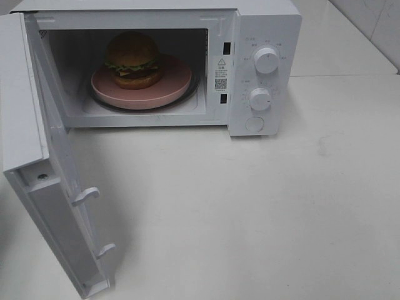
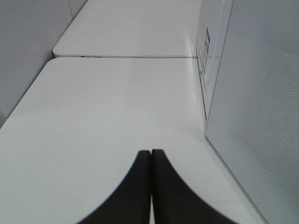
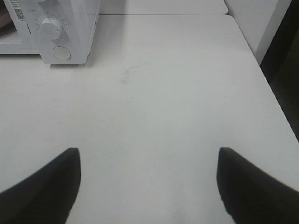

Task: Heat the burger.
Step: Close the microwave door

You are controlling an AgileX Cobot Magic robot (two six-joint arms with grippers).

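The left gripper [image 2: 151,157] is pinched closed, empty; the right gripper [image 3: 147,156] gapes wide, empty. The golden-bunned round burger [image 1: 132,59] sits on a pink round plate [image 1: 176,84] inside the open white microwave [image 1: 269,28].

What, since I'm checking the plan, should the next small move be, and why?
Probably push the door shut with the left gripper: the burger already sits on the plate inside the microwave, the door stands wide open, and the shut left gripper is beside it.
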